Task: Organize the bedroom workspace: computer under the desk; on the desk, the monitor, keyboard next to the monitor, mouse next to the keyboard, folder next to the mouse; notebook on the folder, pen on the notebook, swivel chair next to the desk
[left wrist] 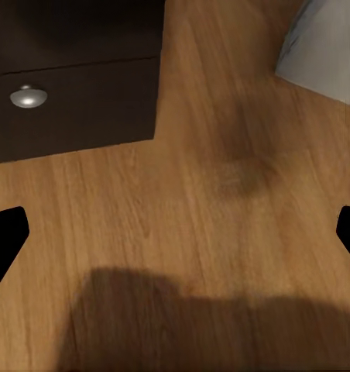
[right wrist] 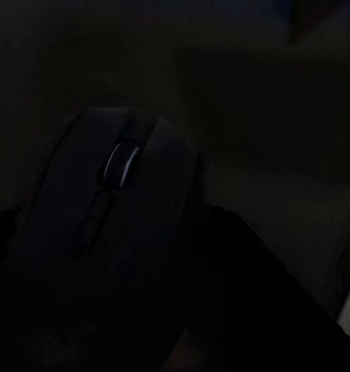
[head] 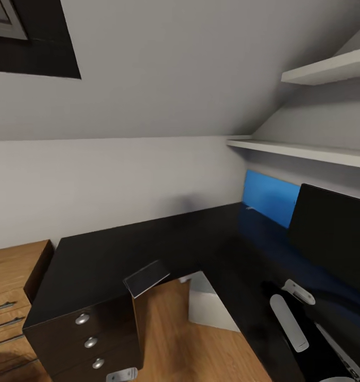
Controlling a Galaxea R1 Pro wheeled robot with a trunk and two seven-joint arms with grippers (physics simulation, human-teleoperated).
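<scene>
From your head camera, the black desk (head: 148, 244) wraps around the room's corner, with the monitor (head: 334, 239) at the right and a blue panel (head: 269, 199) propped against the wall beyond it. A dark notebook (head: 146, 277) overhangs the desk's near edge above the drawer unit (head: 87, 339).

Your left wrist camera shows wooden floor (left wrist: 198, 225) beside the drawers; the left gripper (left wrist: 175, 232) has its fingers spread wide, holding nothing.

Your right wrist camera looks closely at the mouse (right wrist: 113, 225), very dark. Whether the right gripper has hold of it, you cannot tell. It is probably light, hard and slick; pinch its flanks, behind the wheel.
</scene>
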